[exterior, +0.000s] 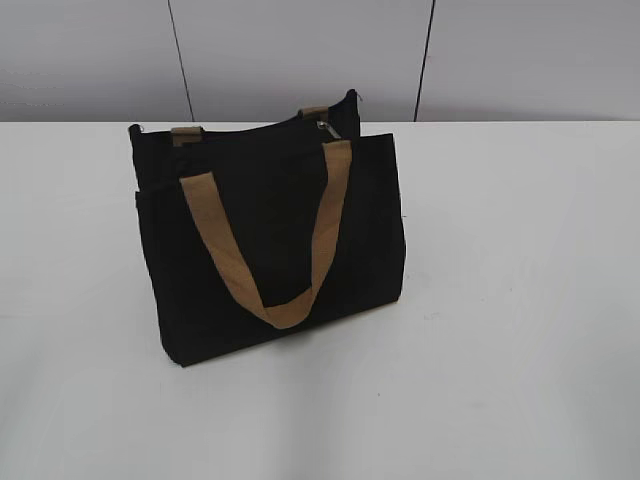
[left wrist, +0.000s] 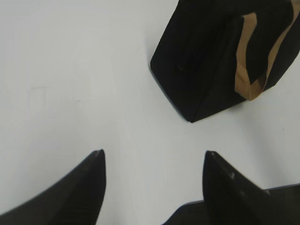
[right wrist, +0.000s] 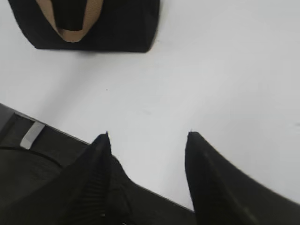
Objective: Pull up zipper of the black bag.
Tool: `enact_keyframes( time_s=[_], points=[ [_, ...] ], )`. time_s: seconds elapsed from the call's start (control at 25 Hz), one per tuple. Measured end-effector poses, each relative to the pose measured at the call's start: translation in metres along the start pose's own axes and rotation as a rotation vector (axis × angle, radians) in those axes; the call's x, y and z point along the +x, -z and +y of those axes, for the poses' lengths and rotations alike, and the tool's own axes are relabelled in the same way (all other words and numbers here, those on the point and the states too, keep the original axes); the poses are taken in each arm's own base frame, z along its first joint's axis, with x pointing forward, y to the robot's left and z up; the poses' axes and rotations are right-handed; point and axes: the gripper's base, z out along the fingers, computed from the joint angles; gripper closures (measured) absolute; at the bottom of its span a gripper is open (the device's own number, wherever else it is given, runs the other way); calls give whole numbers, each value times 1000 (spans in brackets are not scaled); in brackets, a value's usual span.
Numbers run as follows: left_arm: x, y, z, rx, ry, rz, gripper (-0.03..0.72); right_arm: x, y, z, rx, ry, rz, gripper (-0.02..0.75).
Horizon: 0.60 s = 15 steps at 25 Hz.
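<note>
The black bag (exterior: 270, 235) stands upright on the white table, its tan handle hanging down its front. The zipper (exterior: 324, 127), a small silver slider, sits at the top near the bag's right end. The bag also shows at the upper right of the left wrist view (left wrist: 211, 56) and at the top left of the right wrist view (right wrist: 117, 23). My left gripper (left wrist: 152, 153) is open and empty above bare table, well short of the bag. My right gripper (right wrist: 147, 135) is open and empty near the table's front edge. Neither gripper shows in the exterior view.
The white table (exterior: 520, 300) stretches all round the bag. A grey panelled wall (exterior: 300, 50) stands behind it. The table's front edge and a dark base below it (right wrist: 37, 154) show in the right wrist view.
</note>
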Motion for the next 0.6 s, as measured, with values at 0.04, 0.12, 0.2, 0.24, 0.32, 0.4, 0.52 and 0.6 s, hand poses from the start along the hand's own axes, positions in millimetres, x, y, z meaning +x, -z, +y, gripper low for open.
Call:
enact_keyframes(
  time_s=[0.04, 0.12, 0.2, 0.24, 0.32, 0.4, 0.52, 0.6],
  points=[
    [4, 2, 0, 2, -3, -19, 201, 6, 4, -1, 23, 4, -6, 338],
    [8, 7, 1, 3, -17, -62, 201, 18, 13, -2, 65, 15, -38, 338],
    [11, 8, 1, 0, -44, -82, 201, 26, 20, -4, 108, 25, -63, 338],
    [12, 8, 1, 1, -51, -87, 201, 29, 23, -5, 130, 30, -80, 338],
    [12, 8, 1, 0, -60, -94, 201, 33, 26, -8, 169, 32, -97, 338],
    [11, 8, 1, -1, -61, -99, 201, 37, 21, -10, 187, 24, -84, 338],
    [11, 8, 1, -1, -61, -100, 201, 41, 14, -12, 195, 14, -68, 339],
    [11, 8, 1, -1, -61, -101, 201, 41, 13, -13, 196, 13, -73, 342]
  ],
)
